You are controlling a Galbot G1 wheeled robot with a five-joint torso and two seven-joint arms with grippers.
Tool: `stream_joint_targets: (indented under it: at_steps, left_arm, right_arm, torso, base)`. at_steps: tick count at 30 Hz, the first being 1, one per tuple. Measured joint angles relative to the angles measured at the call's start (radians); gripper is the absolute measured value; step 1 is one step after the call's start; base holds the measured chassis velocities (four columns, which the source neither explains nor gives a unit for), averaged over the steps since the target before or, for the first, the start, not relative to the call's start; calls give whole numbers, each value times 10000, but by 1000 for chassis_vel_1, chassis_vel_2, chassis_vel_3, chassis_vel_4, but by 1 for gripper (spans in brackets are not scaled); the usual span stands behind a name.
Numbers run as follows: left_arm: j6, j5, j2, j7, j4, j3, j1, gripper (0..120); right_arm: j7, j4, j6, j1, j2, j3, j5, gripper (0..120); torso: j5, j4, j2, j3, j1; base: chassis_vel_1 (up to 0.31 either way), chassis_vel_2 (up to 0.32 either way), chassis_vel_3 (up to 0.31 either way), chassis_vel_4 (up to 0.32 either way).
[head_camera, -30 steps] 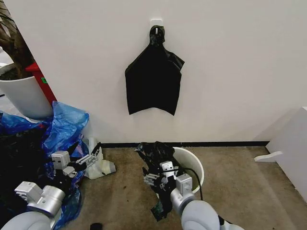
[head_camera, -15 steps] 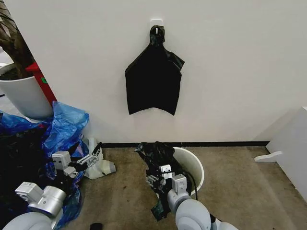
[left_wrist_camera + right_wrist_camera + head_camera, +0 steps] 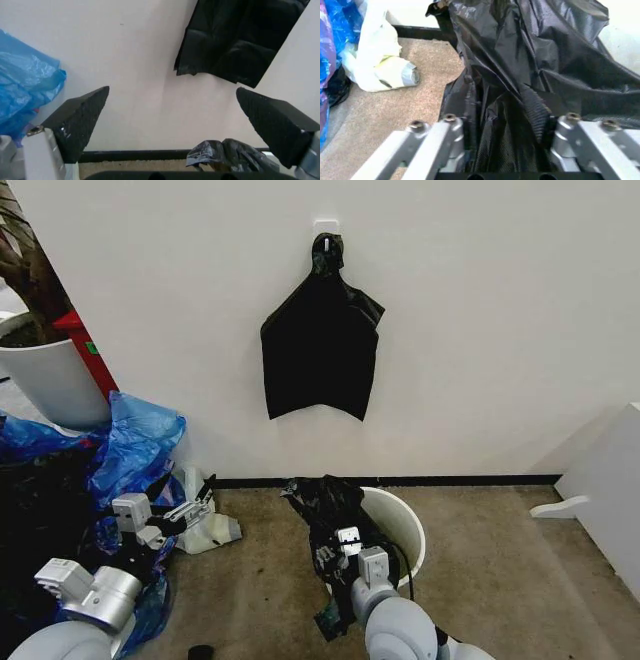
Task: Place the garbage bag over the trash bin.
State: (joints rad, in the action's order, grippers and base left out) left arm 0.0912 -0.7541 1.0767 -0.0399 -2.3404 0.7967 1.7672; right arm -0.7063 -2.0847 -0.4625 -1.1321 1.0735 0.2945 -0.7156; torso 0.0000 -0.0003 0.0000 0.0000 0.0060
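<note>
Right gripper (image 3: 338,549) closing on crumpled black garbage bag (image 3: 330,510), film bunched between its fingers (image 3: 536,112) in the wrist view. Bag draped over near-left rim of cream-white trash bin (image 3: 400,525), tail hanging down outside; bin mouth partly uncovered. Versus half a second ago: right wrist lower, bag same spot. Left gripper (image 3: 190,510) wide open, holding nothing, nudged slightly up and right, hovering near blue plastic bags (image 3: 135,445). Second black bag (image 3: 320,355) on wall hook, unchanged.
</note>
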Motion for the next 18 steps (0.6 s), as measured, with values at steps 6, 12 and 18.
stream_joint_targets:
  at_steps: [6, 12, 18]
  left_arm:
    - [0, -4, -6, 13, 41, -99, -78, 100]
    - [7, 23, -48, 27, 127, -350, -207, 100]
    - [87, 418, -136, 13, 158, -1229, -227, 100]
  right_arm:
    - [8, 80, 58, 4, -29, -22, 152, 8]
    - [-25, 43, 189, 23, -40, -137, 143, 0]
    - [-109, -600, 175, 65, -319, -461, -129, 0]
  torso:
    - [0, 0, 0, 0, 0]
    - [1, 0, 0, 0, 0]
    - [1, 1, 0, 0, 0]
  base:
    - [0, 0, 0, 0]
    - [0, 0, 0, 0]
    - [0, 0, 0, 0]
